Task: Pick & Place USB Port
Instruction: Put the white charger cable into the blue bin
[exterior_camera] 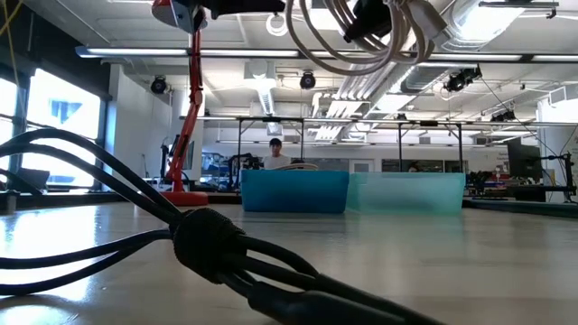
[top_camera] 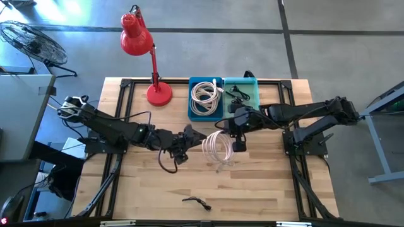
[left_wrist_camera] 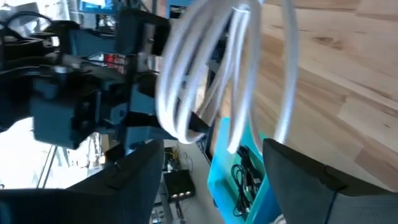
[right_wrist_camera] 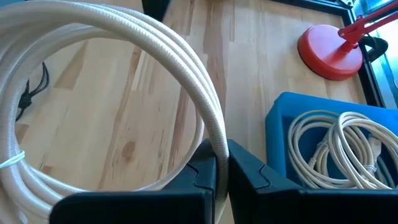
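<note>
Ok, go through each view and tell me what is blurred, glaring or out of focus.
Low view: the black cable close to the lens is soft, and windows on the left glare bright. Left wrist view: the white cable coil is smeared with blur. Right wrist view: the coil is sharp in the right pincer. High view: bright glare on the floor at the top left, the red lamp crisp.

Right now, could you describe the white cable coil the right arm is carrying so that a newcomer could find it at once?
Start at the blue bin behind the table's middle, beside the teal bin. Just in front of it, the right tool is shut on a white cable coil, lifted off the wood. Unlike the similar coil in the bin, this one hangs in the air.
</note>
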